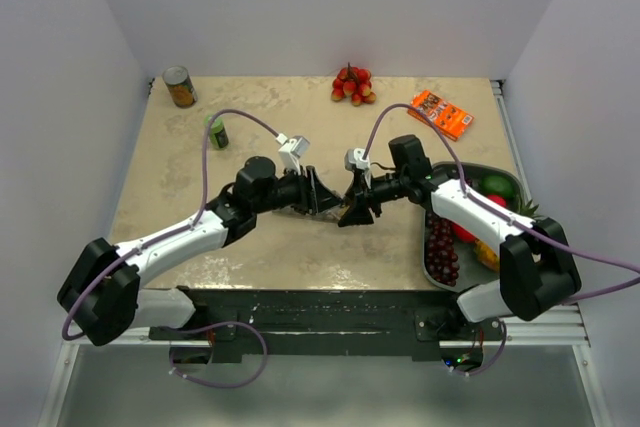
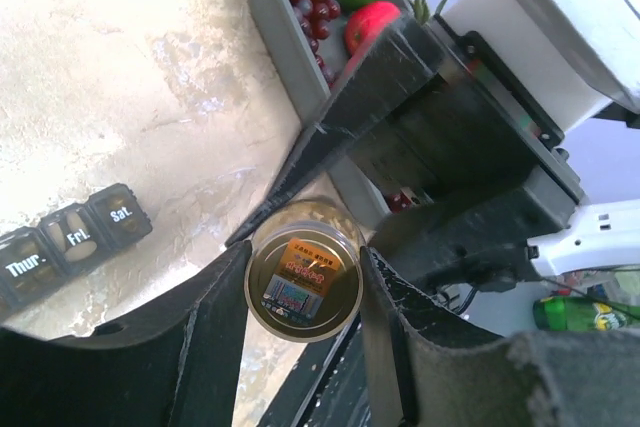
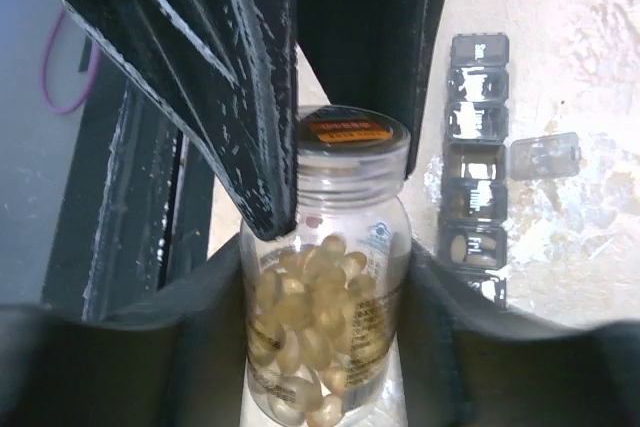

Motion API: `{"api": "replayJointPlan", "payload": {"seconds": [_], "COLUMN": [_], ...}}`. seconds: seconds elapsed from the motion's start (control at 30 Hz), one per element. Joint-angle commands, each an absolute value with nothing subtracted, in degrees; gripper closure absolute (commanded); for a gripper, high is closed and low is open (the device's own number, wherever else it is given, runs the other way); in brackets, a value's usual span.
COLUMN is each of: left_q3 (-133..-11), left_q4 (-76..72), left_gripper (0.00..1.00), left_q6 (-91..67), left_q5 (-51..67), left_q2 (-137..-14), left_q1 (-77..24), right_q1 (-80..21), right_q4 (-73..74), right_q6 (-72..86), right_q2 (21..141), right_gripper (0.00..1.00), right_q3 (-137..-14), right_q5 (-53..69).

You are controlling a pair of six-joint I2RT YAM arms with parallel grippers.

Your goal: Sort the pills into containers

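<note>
A clear pill bottle full of yellow softgel pills is held off the table between both grippers. My right gripper is shut on the bottle's body. My left gripper is shut on its gold lid, its fingers touching both sides; the lid also shows in the right wrist view. In the top view the left gripper and right gripper meet at the table's middle. The grey pill-organiser strip lies on the table beside them, one lid flipped open; a pill lies in the Fri. compartment.
A grey tray of grapes and fruit stands at the right, close behind the right gripper. A tin can and a green bottle stand back left. Red fruit and an orange packet lie at the back.
</note>
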State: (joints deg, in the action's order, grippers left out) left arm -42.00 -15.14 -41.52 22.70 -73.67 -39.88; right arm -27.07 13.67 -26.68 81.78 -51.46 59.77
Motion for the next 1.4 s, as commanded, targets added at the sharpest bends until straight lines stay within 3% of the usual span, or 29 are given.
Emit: {"api": "replayJointPlan", "payload": {"seconds": [0.0,0.1,0.17,0.2,0.27,0.3,0.33,0.5,0.7,1.07,1.17,1.2,1.3,1.33,1.37], "left_q3": [-40.52,-39.03,-38.15,-37.19,-36.22,-34.99,-34.46,-31.38,-31.29,-31.03,-30.33,-30.32,-30.32,-30.32,-30.32], "left_q4": [-23.81,-26.35,-27.77,-29.34,-30.84,-32.68,-33.48,-35.42,-35.42,-37.44,-38.14,-38.14,-38.23,-38.23,-38.58], "left_gripper": [1.00,1.00,1.00,1.00,1.00,1.00,1.00,1.00,1.00,1.00,1.00,1.00,1.00,1.00,1.00], "left_q6": [-44.82,-46.31,-47.54,-48.68,-50.26,-51.84,-52.73,-55.10,-55.11,-56.16,-56.51,-56.60,-56.69,-56.69,-56.69], "left_q5": [20.30,20.39,21.01,21.01,20.66,20.13,19.78,15.22,15.38,18.19,18.02,17.76,17.75,17.75,17.84], "left_q2": [-70.05,-69.17,-68.82,-68.64,-68.29,-68.03,-67.94,-65.22,-65.04,-67.76,-67.85,-67.85,-67.85,-67.85,-67.76], "left_q1": [-39.64,-39.55,-39.64,-39.55,-39.55,-39.55,-39.55,-39.55,-39.55,-39.64,-39.64,-39.64,-39.73,-39.64,-39.73], "right_q1": [-27.51,-27.51,-27.51,-27.42,-27.42,-27.33,-27.33,-27.25,-27.16,-26.19,-25.93,-26.01,-25.93,-25.93,-26.01], "right_q4": [14.41,15.91,16.17,16.43,16.79,16.70,16.53,15.65,14.06,10.90,10.37,10.46,10.28,10.28,10.37], "right_q6": [-26.89,-27.60,-27.51,-27.60,-27.77,-27.77,-27.86,-27.07,-25.40,-21.80,-21.53,-21.45,-21.36,-21.36,-21.36], "right_q2": [81.39,80.95,80.77,80.77,80.77,80.60,80.60,80.51,80.51,79.81,79.37,79.37,79.72,79.89,79.98], "right_gripper": [0.82,0.90,0.87,0.80,0.53,0.32,0.28,0.27,0.37,0.29,0.33,0.39,0.70,0.92,0.98], "right_q3": [-54.05,-54.93,-55.11,-55.28,-55.37,-55.28,-55.02,-54.76,-54.40,-53.97,-53.61,-53.61,-53.61,-53.61,-53.70], "right_q5": [63.37,63.72,64.51,64.51,64.34,64.16,64.42,64.60,64.86,65.39,65.13,65.13,65.39,65.48,65.48]}}
